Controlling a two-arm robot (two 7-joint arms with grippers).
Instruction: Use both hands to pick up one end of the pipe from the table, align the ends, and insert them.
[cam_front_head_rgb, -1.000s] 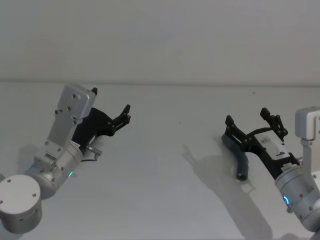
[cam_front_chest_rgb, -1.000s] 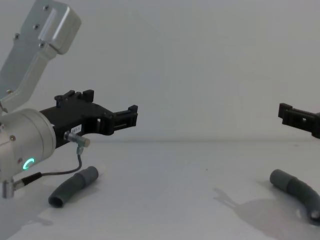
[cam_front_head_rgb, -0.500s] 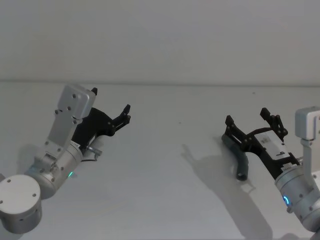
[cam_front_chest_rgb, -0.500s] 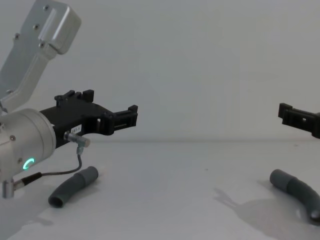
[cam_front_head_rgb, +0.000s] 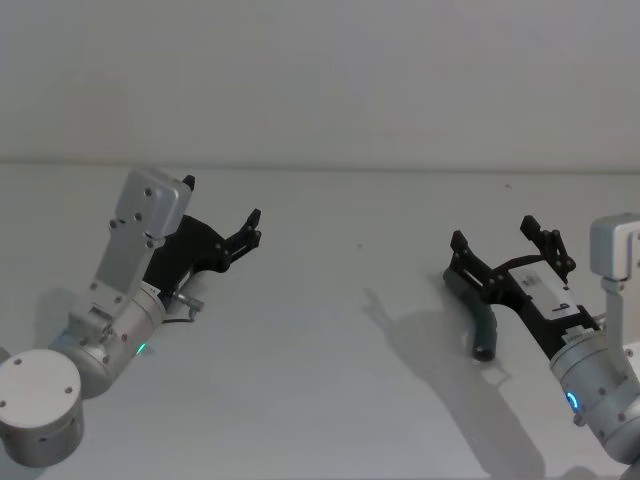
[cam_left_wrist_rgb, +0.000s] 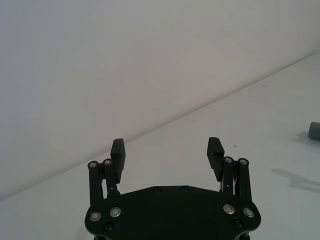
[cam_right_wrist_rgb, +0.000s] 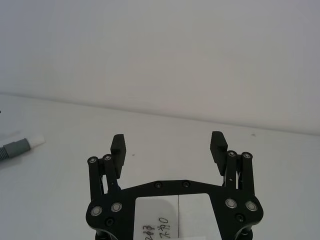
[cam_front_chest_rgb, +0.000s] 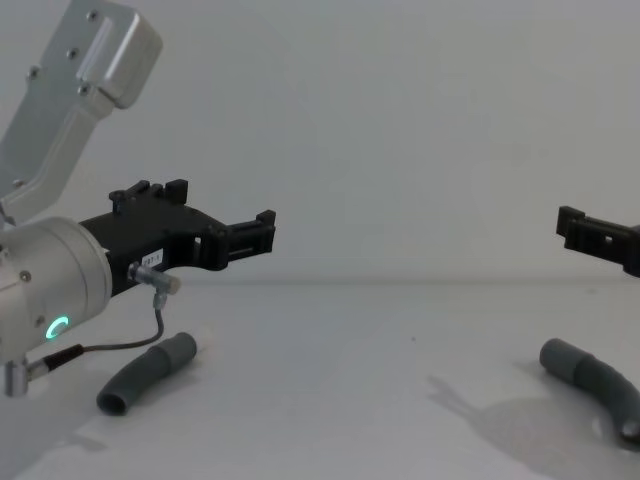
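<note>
From the head camera, the left gripper hangs over the left part of the table. Its fingers are spread wide and hold nothing. The right gripper hangs over the right part, also spread and empty, with the curved right hose lying on the table beneath it. The two grippers are well apart. In the left wrist view, the left gripper has both fingers parted with bare table between them, and a grey hose cuff lies on the table far off. In the right wrist view, the right gripper is just as wide, with nothing between the fingers. Well beyond it, the left hose lies on the table, showing its white tip. From the chest camera, the left gripper is raised clear of the table, its fingers apart. The left hose lies flat below it, untouched, and a thin cable from the wrist droops near it. The right gripper comes in from the right, raised above the right hose, which rests on the table apart from it.
</note>
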